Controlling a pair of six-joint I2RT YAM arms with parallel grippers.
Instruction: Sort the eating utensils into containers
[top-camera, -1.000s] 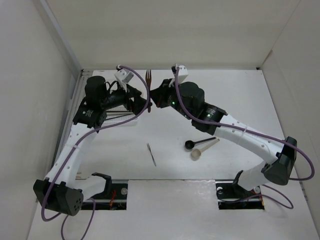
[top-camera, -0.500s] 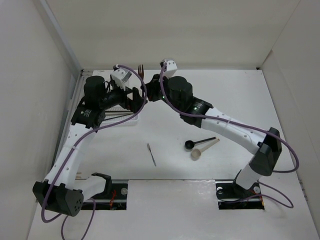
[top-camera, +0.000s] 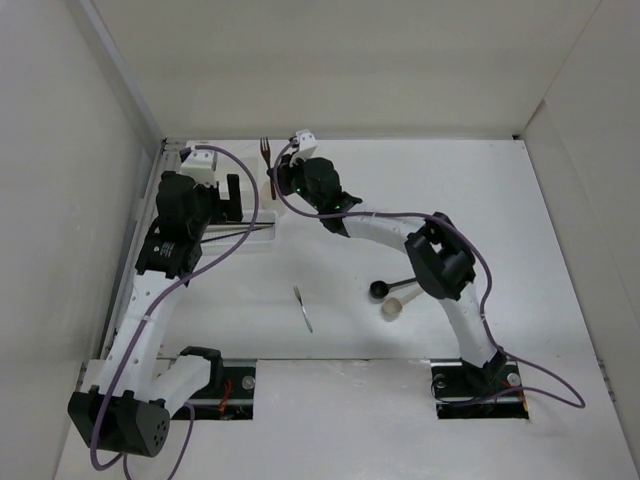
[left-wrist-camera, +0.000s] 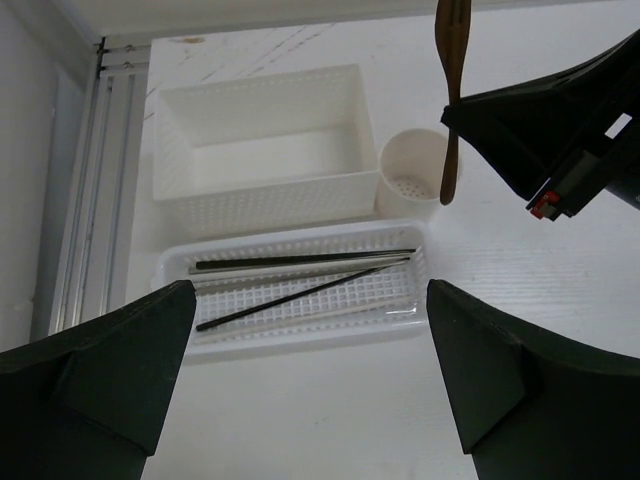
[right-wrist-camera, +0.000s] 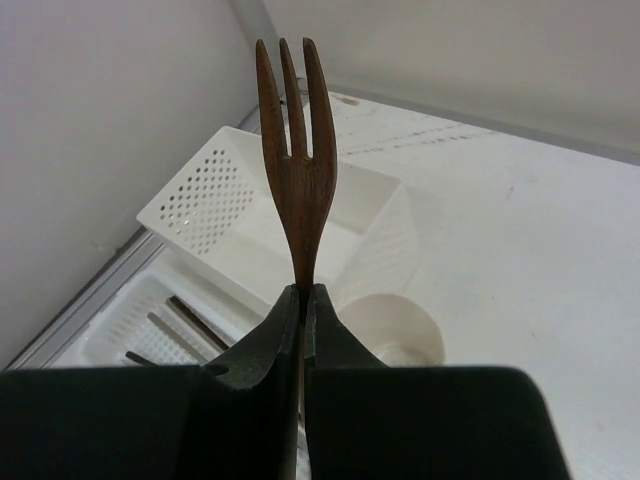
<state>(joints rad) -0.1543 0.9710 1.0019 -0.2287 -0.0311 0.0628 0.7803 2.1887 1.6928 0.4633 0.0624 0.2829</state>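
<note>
Clamping the brown fork (right-wrist-camera: 295, 170) upright, tines up, right gripper (right-wrist-camera: 303, 300) hangs over the round cup (right-wrist-camera: 395, 335); left gripper (left-wrist-camera: 310, 300) gapes wide, slotted tray (left-wrist-camera: 170, 265) with chopsticks (left-wrist-camera: 300, 262) below it, box (left-wrist-camera: 270, 205) beyond.

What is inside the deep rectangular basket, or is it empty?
Empty. In the left wrist view the deep rectangular basket has a bare floor; the chopsticks lie in the shallow tray.

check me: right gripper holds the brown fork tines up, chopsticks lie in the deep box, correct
No: the left wrist view shows the chopsticks in the shallow tray, not the deep box. The right gripper holds the brown fork tines up.
</note>
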